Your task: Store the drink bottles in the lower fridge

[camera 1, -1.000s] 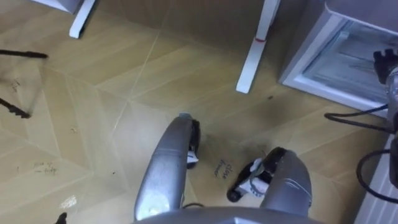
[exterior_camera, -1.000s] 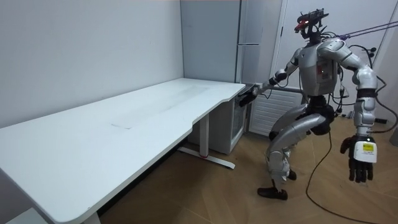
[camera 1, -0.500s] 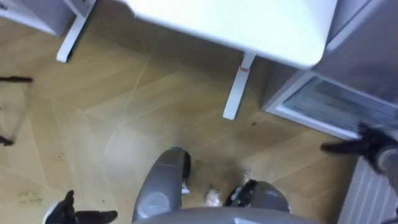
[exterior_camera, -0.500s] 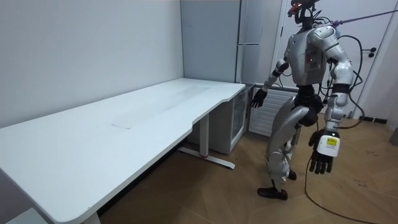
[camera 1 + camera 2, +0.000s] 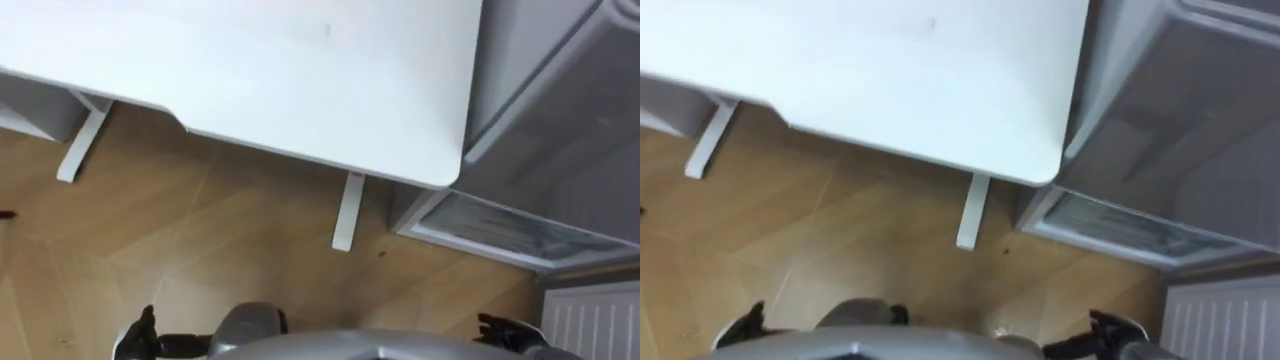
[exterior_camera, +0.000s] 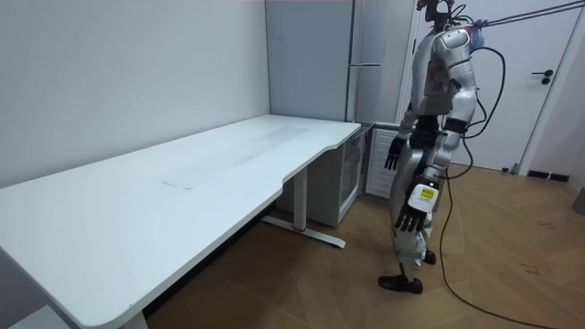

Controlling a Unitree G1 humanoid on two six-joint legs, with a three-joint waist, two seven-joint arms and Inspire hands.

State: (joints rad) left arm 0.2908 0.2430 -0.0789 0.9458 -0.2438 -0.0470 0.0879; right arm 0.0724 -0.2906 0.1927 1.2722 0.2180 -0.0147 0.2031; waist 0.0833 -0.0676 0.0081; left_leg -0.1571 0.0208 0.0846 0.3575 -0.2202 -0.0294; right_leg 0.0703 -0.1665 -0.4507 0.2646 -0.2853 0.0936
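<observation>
The robot has risen from its crouch and stands upright beside the open lower compartment of the tall grey fridge (image 5: 500,228) at the end of the white desk (image 5: 250,70). Its left hand (image 5: 138,335) and right hand (image 5: 503,330) hang slack-fingered and empty. I cannot tell where the drinks are; fetching them is probably next.

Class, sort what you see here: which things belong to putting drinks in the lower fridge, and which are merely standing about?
Belongs to the job: lower compartment of the tall grey fridge; its open white ribbed door; left hand, open; right hand, open.
Merely standing about: white desk; upper part of the tall grey fridge; door.
</observation>
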